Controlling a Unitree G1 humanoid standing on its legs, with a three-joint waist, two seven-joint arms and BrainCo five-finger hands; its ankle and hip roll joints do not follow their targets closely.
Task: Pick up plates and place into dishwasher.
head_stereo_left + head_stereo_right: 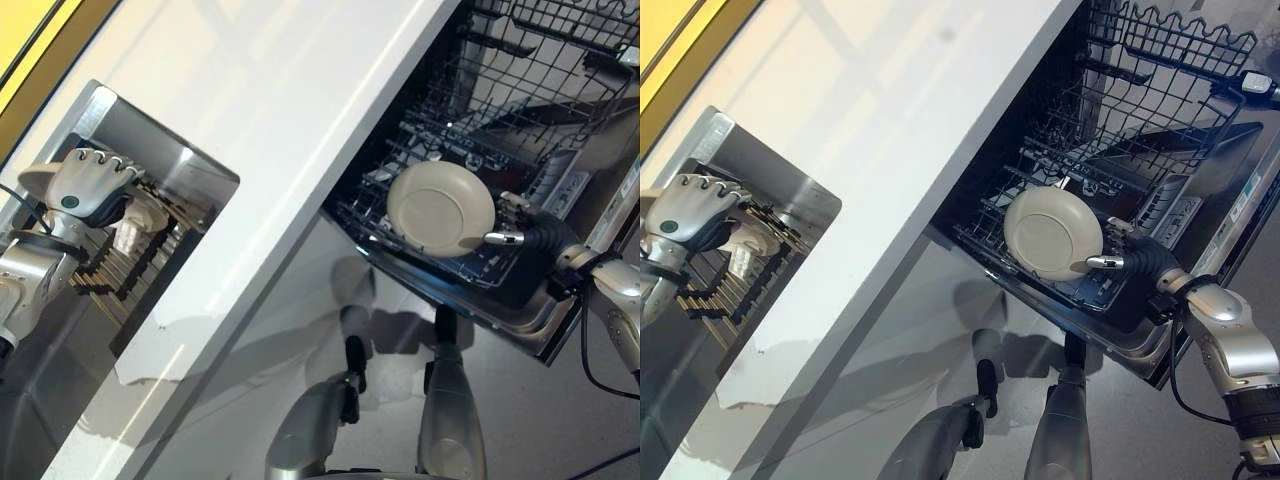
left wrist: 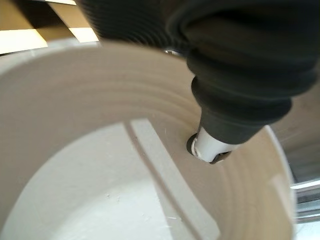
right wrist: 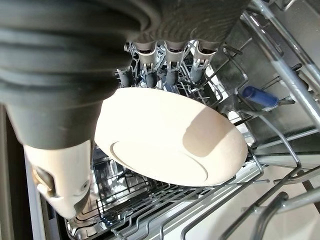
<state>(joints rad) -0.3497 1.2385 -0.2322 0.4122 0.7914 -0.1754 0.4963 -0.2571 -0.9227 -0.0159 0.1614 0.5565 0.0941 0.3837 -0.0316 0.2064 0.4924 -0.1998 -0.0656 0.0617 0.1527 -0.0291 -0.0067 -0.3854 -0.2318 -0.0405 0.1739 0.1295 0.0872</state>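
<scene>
A cream plate [image 1: 440, 208] rests tilted in the dishwasher's lower wire rack [image 1: 420, 130]. My right hand [image 1: 535, 235] is open at its rim, with the fingers [image 3: 167, 65] behind the plate [image 3: 170, 140] and the thumb in front. At the far left, my left hand [image 1: 85, 185] is down in the steel sink [image 1: 150, 140], fingers curled over another cream plate [image 1: 130, 235] that stands in a dark rack [image 1: 110, 275]. The left wrist view shows its thumb [image 2: 212, 145] pressed against that plate [image 2: 90, 165].
A white counter [image 1: 300, 150] runs between the sink and the open dishwasher. The dishwasher door [image 1: 520, 310] lies folded down under the pulled-out lower rack. An upper wire rack [image 1: 570, 25] sits above it. A blue-tipped piece [image 3: 260, 97] sticks up among the rack's wires.
</scene>
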